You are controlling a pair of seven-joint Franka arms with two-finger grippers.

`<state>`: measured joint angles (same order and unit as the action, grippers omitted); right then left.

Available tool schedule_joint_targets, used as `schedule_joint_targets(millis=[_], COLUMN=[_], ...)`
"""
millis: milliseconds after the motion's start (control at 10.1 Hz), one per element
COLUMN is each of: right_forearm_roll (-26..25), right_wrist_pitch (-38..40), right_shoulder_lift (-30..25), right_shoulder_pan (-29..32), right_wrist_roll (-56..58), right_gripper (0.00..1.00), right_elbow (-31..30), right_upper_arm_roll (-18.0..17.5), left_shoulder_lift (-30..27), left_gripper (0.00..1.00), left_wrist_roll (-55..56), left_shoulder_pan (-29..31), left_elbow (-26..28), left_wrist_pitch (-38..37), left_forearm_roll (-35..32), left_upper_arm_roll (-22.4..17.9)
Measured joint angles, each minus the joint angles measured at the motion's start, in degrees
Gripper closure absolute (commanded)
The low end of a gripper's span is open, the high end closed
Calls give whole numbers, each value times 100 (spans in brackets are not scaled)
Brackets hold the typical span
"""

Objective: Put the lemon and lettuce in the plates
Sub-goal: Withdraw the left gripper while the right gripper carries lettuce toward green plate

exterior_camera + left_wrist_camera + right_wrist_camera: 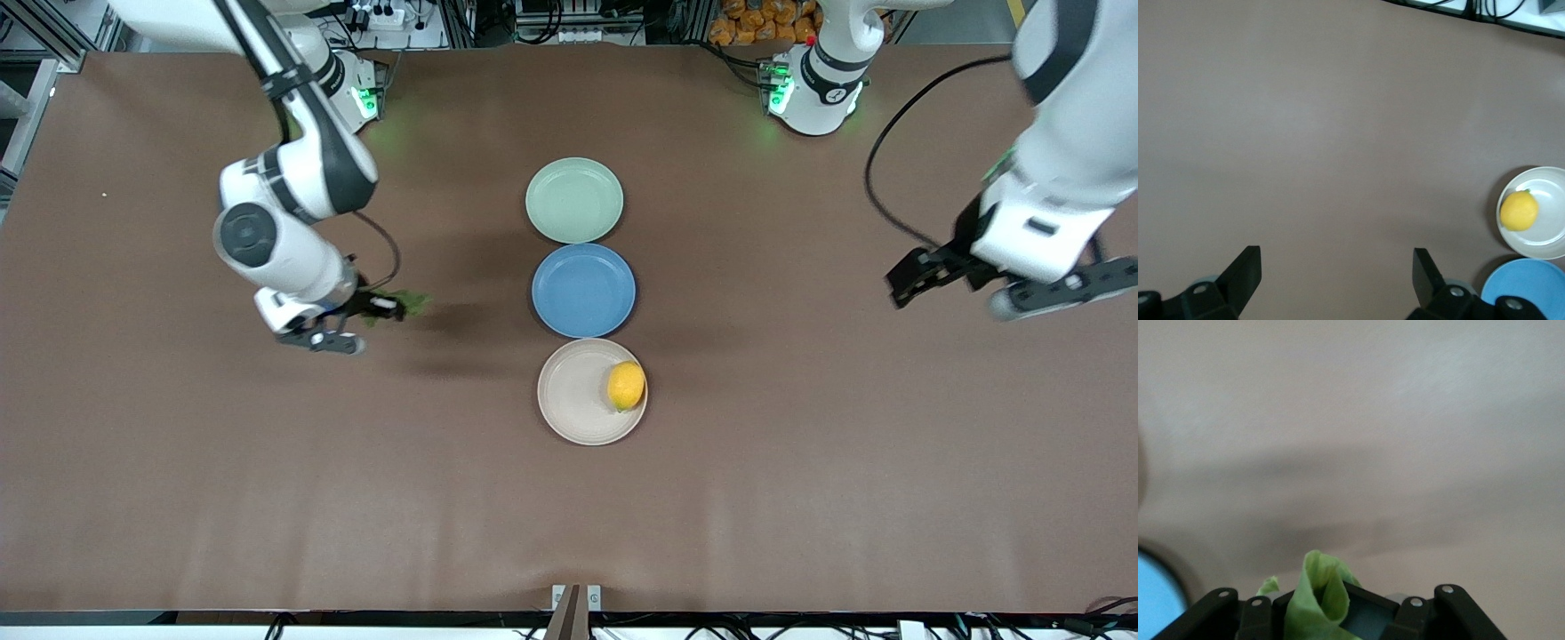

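Nearest item: beige plate lies closest to the front camera, and you already have the lemon resting in it, toward the left arm's end.
Lettuce: the lettuce is clamped in your right gripper, up over bare table toward the right arm's end.
Key relation: your pale green plate sits empty, toward the middle of the table from the held leaf and nearer the robot bases; the blue plate lies between the two task plates.
Nearer arm: left, I judge.
Left gripper: your left gripper waits with fingers spread over bare table, holding nothing.
Writing: none readable.
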<state>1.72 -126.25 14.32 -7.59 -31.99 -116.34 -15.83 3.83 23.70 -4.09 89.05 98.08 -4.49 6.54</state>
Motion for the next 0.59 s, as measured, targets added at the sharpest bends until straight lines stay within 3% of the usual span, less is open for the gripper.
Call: schedule_joint_targets(millis=[296, 592], right_forearm_roll=[3, 3], right_wrist_pitch=[-2, -2], right_shoulder_lift=[0, 4], right_shoulder_pan=[-421, -983], right_wrist_roll=[-920, -1320], right_gripper=[100, 100], right_elbow=[-9, -20], right_upper_arm_roll=[-548, -794], left_shoulder_lift=[-315, -384], left_gripper=[0, 0], left_wrist_roll=[-180, -540], left_shoulder_pan=[276, 394], left_elbow=[12, 95], left_wrist_pitch=[-489, -528], left_forearm_roll=[64, 90], left_upper_arm_roll=[-1, -15])
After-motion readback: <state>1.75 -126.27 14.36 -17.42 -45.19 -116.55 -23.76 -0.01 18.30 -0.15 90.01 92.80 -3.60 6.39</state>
